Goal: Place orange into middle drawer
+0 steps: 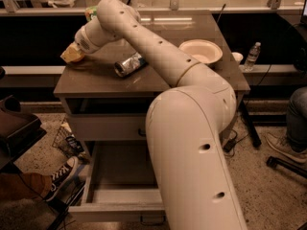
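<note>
My gripper (72,54) is at the far left edge of the grey cabinet top (96,78), low over the surface. Its tip looks yellowish. I cannot make out the orange as a separate thing; it may be hidden at the gripper. The middle drawer (103,195) is pulled open at the bottom of the cabinet, a wide grey tray that looks empty where it shows. My arm (192,128) covers its right part.
A silver and blue can (129,64) lies on its side mid-top. A white bowl (200,51) sits at the right. A green bag (88,12) peeks out behind the arm. A water bottle (252,56) stands beyond. A sneakered foot (62,173) is left of the drawer.
</note>
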